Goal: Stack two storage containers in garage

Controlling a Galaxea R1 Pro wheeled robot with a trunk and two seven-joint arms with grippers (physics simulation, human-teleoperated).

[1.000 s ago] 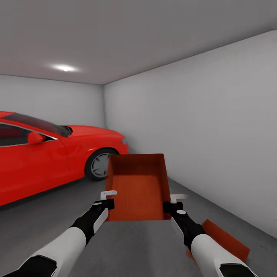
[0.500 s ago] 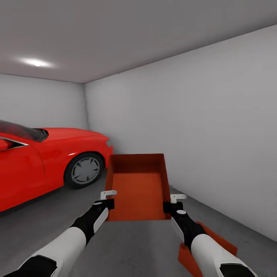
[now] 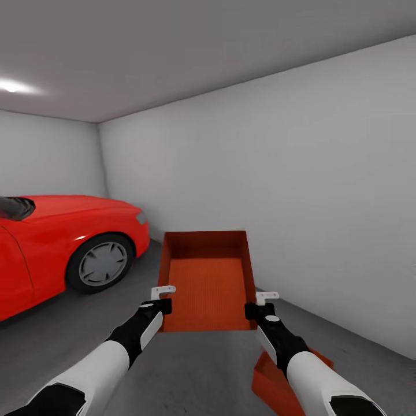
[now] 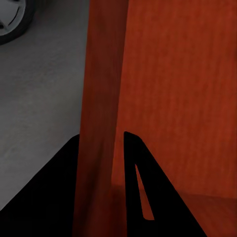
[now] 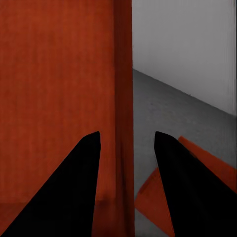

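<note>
Orange bin (image 3: 208, 283) rides level between my two grippers in the garage, open side up, above the dark floor (image 3: 75, 341). My left gripper (image 3: 163, 299) is clamped on the bin's left wall near the corner closest to me, my right gripper (image 3: 259, 304) likewise on the right wall; in each wrist view one finger sits inside the wall and one outside. The second bin (image 3: 280, 382) lies on the floor below my right forearm, partly hidden by it and close to the grey wall (image 3: 323, 190). The risk, as I judge it, lies in the stack: the lower bin sits off to my right and angled, so a drop from here would miss it or catch its rim and tip. Thin-wall pinches could also slip if either arm pulls apart, and the red car (image 3: 63, 242) stands nearby on my left.
</note>
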